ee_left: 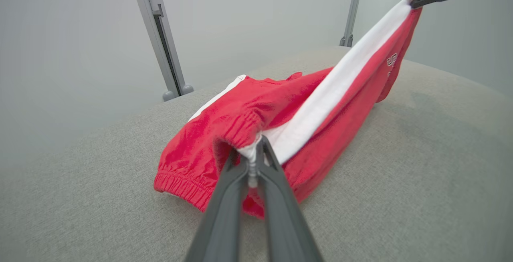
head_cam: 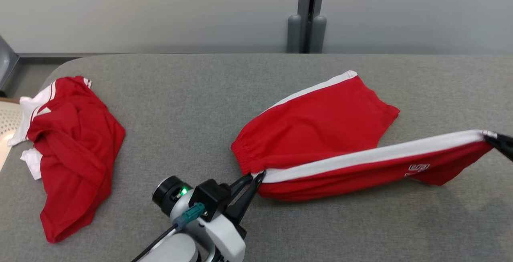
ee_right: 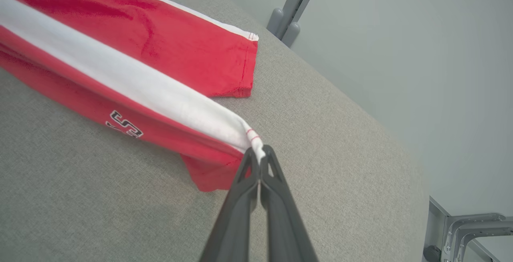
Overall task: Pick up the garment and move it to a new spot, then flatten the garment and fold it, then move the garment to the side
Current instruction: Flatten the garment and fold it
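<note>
The pair of red cloth shorts [head_cam: 320, 121], with a gathered elastic waistband and a broad white side stripe [head_cam: 372, 156], sits right of centre on the grey fabric-covered table [head_cam: 192, 101]. One leg rests flat on the table. The other is pulled taut along its stripe and raised at the hem end, with small dark, white-outlined lettering [head_cam: 417, 170] near that hem. The left gripper [head_cam: 257, 174] is clenched on the waistband end of the stripe, and the right gripper [head_cam: 489, 136] is clenched on the hem end. Counted: two grippers and two red garments, the held shorts and one crumpled red-and-white garment [head_cam: 74, 150] at the table's left edge
</note>
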Motion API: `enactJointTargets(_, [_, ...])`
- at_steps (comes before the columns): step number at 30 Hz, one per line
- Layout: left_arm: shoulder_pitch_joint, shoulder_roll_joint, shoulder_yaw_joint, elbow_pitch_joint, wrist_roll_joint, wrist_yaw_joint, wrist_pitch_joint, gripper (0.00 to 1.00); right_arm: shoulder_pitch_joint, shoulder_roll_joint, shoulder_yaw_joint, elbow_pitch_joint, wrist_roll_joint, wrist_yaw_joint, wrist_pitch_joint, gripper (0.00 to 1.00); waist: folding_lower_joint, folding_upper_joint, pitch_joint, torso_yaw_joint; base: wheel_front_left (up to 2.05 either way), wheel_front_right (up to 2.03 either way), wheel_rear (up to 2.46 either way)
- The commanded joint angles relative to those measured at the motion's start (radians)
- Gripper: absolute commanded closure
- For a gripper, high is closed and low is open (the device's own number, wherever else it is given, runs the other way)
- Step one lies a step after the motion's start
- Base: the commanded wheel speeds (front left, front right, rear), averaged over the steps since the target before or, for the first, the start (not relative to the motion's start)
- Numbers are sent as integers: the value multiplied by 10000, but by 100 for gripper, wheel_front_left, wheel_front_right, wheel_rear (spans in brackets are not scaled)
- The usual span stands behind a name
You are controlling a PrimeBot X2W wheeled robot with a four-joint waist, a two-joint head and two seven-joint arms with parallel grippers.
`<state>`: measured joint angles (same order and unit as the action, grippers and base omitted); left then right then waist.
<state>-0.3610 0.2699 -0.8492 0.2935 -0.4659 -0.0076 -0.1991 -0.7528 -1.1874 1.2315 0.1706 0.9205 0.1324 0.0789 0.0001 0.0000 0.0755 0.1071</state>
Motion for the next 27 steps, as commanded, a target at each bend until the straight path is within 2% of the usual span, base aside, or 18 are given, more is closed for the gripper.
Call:
enactJointTargets(1, [-330,-72,76,4,-11,38,14,100,-341,-6,-51,110,-125,-29,-34,100,-1,0,477,390,0,0,0])
enactJointTargets(16, [-2396,-1722,270,1542,-108,-156,-404,100,-3521,230,425,1007,-761,-28,1159,100,-1,0,2361,1737,0,0,0])
enactJointTargets(27, [-3656,-2155,96,2490,-291,-228,-637,100,-4718,524,491,1276,-821,-28,1534,100,-1,0,3270,2305,0,0,0])
